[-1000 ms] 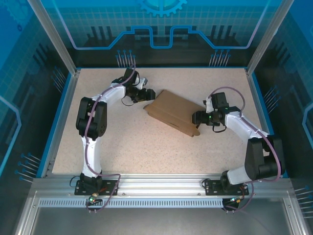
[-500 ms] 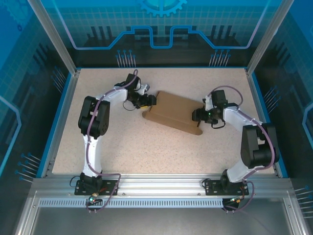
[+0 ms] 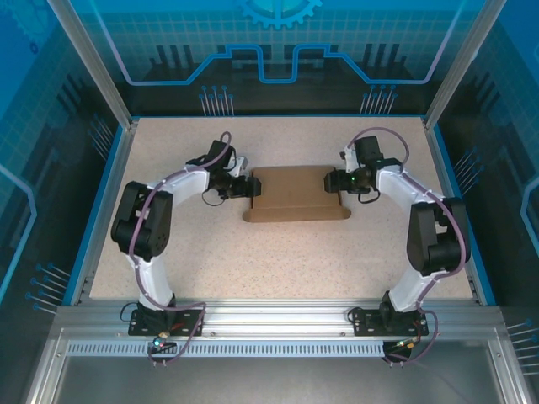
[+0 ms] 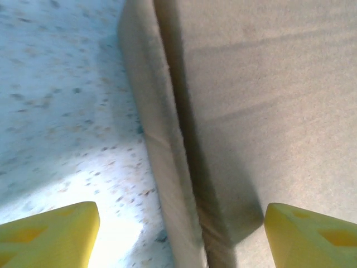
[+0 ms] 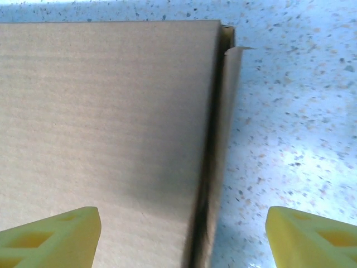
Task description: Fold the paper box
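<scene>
Speckled table point(image 3: 253, 252) | paper box point(image 3: 295, 195) lies flat mid-table, broad brown panel up | left gripper point(image 3: 249, 187) at the box's left end, jaws spread wide, straddling its side wall, one finger above the top panel | right gripper point(image 3: 330, 180) at the box's right end, jaws equally wide, straddling that edge

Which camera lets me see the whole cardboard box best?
The top view. It shows the whole box from above, with both ends and all its edges in sight. The left wrist view is a blurry close-up of the box at one end wall. The right wrist view shows the box at its other end, with a corner flap.
</scene>
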Robot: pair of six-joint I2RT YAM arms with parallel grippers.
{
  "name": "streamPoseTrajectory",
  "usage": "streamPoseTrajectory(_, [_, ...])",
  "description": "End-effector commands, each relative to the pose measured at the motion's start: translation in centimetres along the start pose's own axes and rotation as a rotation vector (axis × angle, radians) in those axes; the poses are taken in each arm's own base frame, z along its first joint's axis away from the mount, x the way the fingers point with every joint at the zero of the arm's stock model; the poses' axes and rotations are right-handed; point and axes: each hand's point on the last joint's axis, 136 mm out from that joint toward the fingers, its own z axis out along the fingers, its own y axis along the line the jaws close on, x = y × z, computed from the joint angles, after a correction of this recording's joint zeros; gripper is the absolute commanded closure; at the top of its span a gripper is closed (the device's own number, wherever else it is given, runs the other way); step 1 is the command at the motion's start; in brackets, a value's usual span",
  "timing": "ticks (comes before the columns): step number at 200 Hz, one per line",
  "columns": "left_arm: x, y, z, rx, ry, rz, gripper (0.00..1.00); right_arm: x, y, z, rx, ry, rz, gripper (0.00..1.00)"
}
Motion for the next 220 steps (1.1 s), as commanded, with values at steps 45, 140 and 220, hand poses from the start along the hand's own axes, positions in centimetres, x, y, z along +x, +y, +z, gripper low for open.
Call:
streamPoseTrajectory(45, [2.5,-2.0,-5.1,-0.096,-0.227,0.163,0.17,5.8,0.0,-4.7,0.110,0.019,-0.052,0.21])
streamPoseTrajectory(140, [7.2,-4.6,-7.9,-0.146,-0.416,0.525,0.21,8.2,3.1,-6.1,0.135,-0.008,-0.183,0.18])
streamPoseTrajectory(220, [8.4,-5.2,-6.1,-0.195,-0.308,0.630,0.24,8.5,2.4,-6.1,0.176,-0.008,-0.166,0.18])
